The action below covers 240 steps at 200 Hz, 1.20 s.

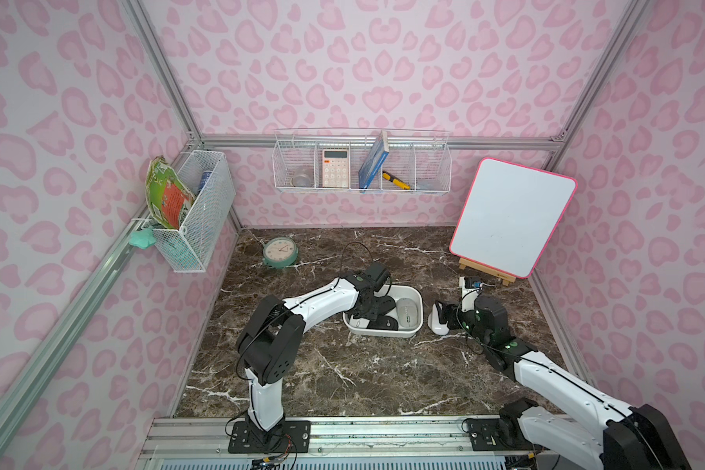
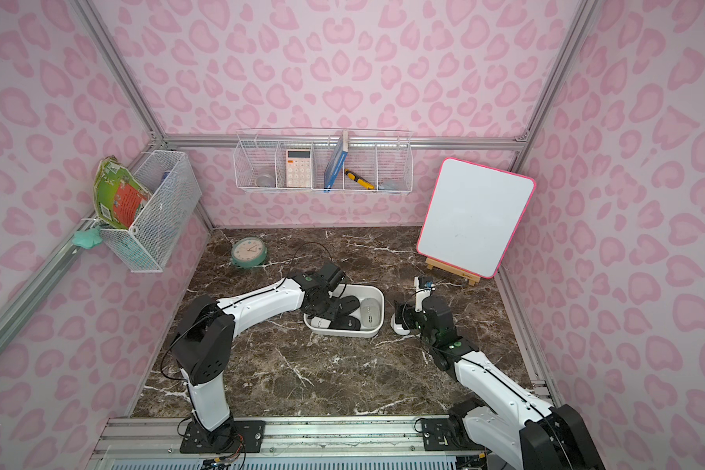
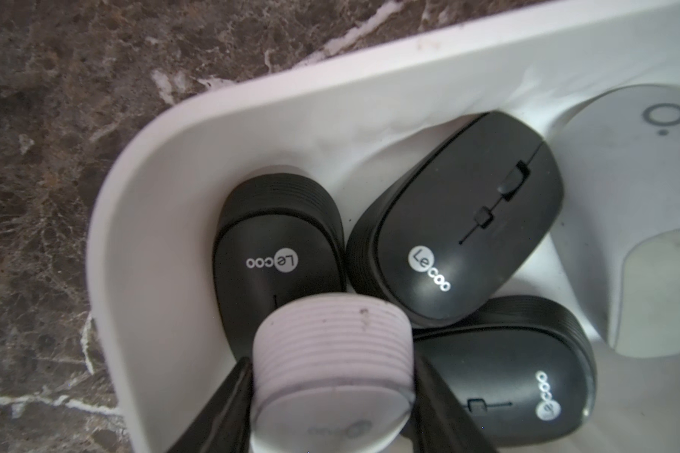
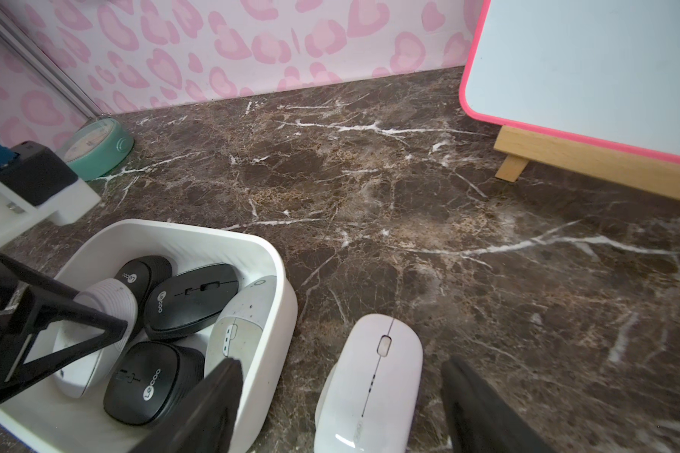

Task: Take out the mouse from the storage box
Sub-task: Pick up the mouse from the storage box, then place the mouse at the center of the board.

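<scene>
Pinching white mouse (image 3: 330, 345) inside storage box (image 3: 142, 235): left gripper (image 3: 333, 366).

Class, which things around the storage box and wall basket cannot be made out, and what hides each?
Storage box: the left arm covers its left part in both top views.
Flat white mouse: one end is cut off by the right wrist view's edge.
Wire basket's end compartment: contents too small in both top views.
</scene>
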Each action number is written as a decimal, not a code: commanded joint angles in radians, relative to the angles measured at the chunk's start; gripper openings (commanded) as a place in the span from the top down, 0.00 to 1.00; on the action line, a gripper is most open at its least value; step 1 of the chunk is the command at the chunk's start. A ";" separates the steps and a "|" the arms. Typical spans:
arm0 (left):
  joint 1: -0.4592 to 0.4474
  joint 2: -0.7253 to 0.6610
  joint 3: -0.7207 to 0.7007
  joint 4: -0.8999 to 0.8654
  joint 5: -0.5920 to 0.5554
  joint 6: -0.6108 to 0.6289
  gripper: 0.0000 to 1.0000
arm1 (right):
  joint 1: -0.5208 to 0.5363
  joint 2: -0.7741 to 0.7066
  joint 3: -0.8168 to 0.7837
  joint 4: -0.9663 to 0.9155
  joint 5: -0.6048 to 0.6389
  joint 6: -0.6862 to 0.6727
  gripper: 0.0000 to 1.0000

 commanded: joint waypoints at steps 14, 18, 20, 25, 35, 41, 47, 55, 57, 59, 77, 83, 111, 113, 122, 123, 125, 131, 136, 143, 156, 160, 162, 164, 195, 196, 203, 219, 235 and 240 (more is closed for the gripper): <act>0.000 -0.037 -0.001 0.007 0.023 -0.012 0.57 | 0.000 -0.003 0.013 0.003 -0.008 0.006 0.18; 0.000 -0.039 -0.003 0.008 0.026 -0.014 0.57 | 0.001 -0.003 0.014 0.002 -0.010 0.006 0.18; 0.000 -0.040 -0.003 0.010 0.028 -0.014 0.57 | 0.000 -0.003 0.013 0.003 -0.010 0.006 0.18; 0.000 -0.040 -0.003 0.010 0.030 -0.016 0.57 | 0.000 -0.004 0.015 0.003 -0.010 0.007 0.18; 0.000 -0.043 -0.001 0.009 0.029 -0.020 0.57 | 0.000 -0.006 0.012 0.002 -0.009 0.008 0.18; 0.000 -0.045 0.000 0.006 0.032 -0.024 0.57 | 0.000 -0.008 0.013 -0.001 -0.009 0.009 0.18; -0.001 -0.050 0.002 0.002 0.032 -0.028 0.57 | 0.000 -0.009 0.014 -0.004 -0.008 0.009 0.18; 0.000 -0.061 -0.001 0.003 0.035 -0.034 0.57 | 0.000 -0.010 0.015 -0.009 -0.011 0.009 0.18; 0.000 -0.065 -0.002 0.004 0.037 -0.036 0.57 | 0.000 -0.011 0.015 -0.009 -0.010 0.009 0.18; 0.000 -0.068 -0.003 0.004 0.037 -0.036 0.57 | 0.000 -0.012 0.015 -0.010 -0.010 0.009 0.18; 0.005 -0.098 0.002 0.002 0.055 -0.040 0.58 | -0.001 -0.021 0.009 -0.011 -0.008 0.012 0.18; 0.008 -0.104 0.011 -0.008 0.068 -0.042 0.58 | 0.000 -0.022 0.008 -0.011 -0.008 0.013 0.18; 0.038 -0.137 0.036 -0.036 0.100 -0.061 0.60 | 0.001 -0.027 0.013 -0.021 -0.014 0.015 0.18; 0.042 -0.139 0.037 -0.037 0.101 -0.061 0.60 | 0.001 -0.028 0.013 -0.021 -0.015 0.015 0.18; 0.060 -0.153 0.039 -0.047 0.108 -0.073 0.61 | 0.000 -0.032 0.013 -0.024 -0.014 0.017 0.18; 0.063 -0.154 0.039 -0.048 0.109 -0.074 0.61 | 0.001 -0.032 0.013 -0.025 -0.013 0.017 0.18; 0.068 -0.156 0.040 -0.052 0.112 -0.076 0.61 | 0.001 -0.032 0.013 -0.027 -0.013 0.017 0.18; 0.082 -0.166 0.039 -0.058 0.119 -0.083 0.62 | 0.001 -0.035 0.016 -0.032 -0.013 0.018 0.18; 0.094 -0.176 0.036 -0.063 0.124 -0.089 0.62 | 0.000 -0.037 0.017 -0.035 -0.014 0.018 0.18; 0.115 -0.188 0.031 -0.065 0.141 -0.096 0.62 | 0.001 -0.039 0.018 -0.039 -0.017 0.018 0.18; 0.159 -0.206 0.015 -0.068 0.170 -0.109 0.62 | 0.000 -0.044 0.015 -0.042 -0.022 0.018 0.18; 0.173 -0.209 0.012 -0.071 0.174 -0.115 0.62 | 0.000 -0.046 0.014 -0.041 -0.021 0.020 0.18; 0.180 -0.210 0.009 -0.073 0.175 -0.118 0.62 | 0.001 -0.046 0.013 -0.042 -0.021 0.020 0.18; 0.186 -0.213 0.008 -0.075 0.177 -0.121 0.62 | 0.001 -0.047 0.013 -0.042 -0.022 0.019 0.18; 0.276 -0.225 -0.022 -0.092 0.191 -0.156 0.61 | 0.000 -0.047 0.020 -0.051 -0.027 0.023 0.18; 0.278 -0.224 -0.022 -0.092 0.191 -0.156 0.61 | 0.001 -0.047 0.020 -0.051 -0.026 0.023 0.18; 0.294 -0.221 -0.026 -0.094 0.193 -0.166 0.61 | 0.000 -0.049 0.020 -0.051 -0.026 0.023 0.18; 0.327 -0.205 -0.036 -0.096 0.206 -0.178 0.61 | 0.000 -0.051 0.024 -0.059 -0.028 0.026 0.18; 0.350 -0.189 -0.049 -0.085 0.220 -0.188 0.61 | 0.000 -0.054 0.026 -0.068 -0.028 0.024 0.18; 0.356 -0.181 -0.051 -0.082 0.226 -0.191 0.61 | 0.001 -0.055 0.026 -0.069 -0.025 0.023 0.18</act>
